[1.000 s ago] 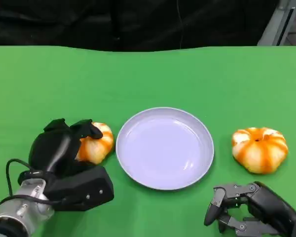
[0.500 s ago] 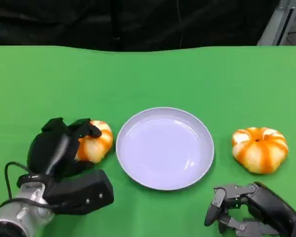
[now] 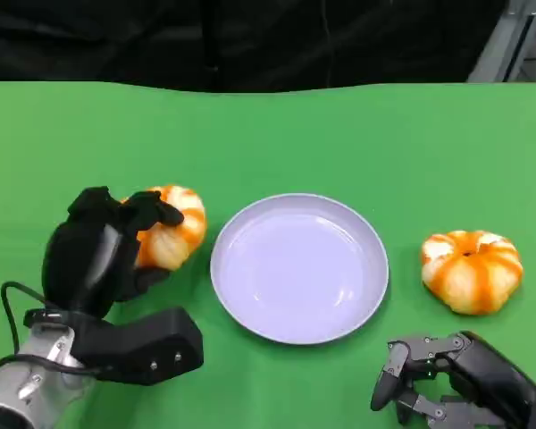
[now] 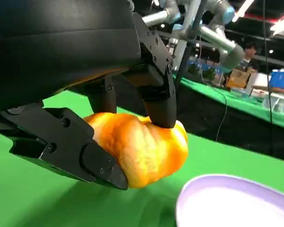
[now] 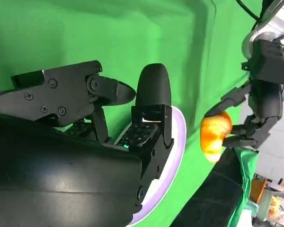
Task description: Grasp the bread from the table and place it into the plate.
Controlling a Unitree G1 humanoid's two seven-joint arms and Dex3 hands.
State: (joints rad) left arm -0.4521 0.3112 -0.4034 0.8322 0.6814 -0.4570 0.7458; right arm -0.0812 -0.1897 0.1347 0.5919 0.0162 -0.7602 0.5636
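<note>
Your left hand (image 3: 98,255) has lifted the bread (image 3: 168,226) off the green table (image 3: 339,134): the bun sits higher and a bit further from the robot than a second ago, gripped between the fingers (image 4: 156,94) above and below it (wrist view shows green table under the bun, apart from it). The forearm has shifted only slightly left.

Green table (image 3: 357,134) carries lavender plate (image 3: 298,267) at centre, orange-striped bread (image 3: 470,270) right
</note>
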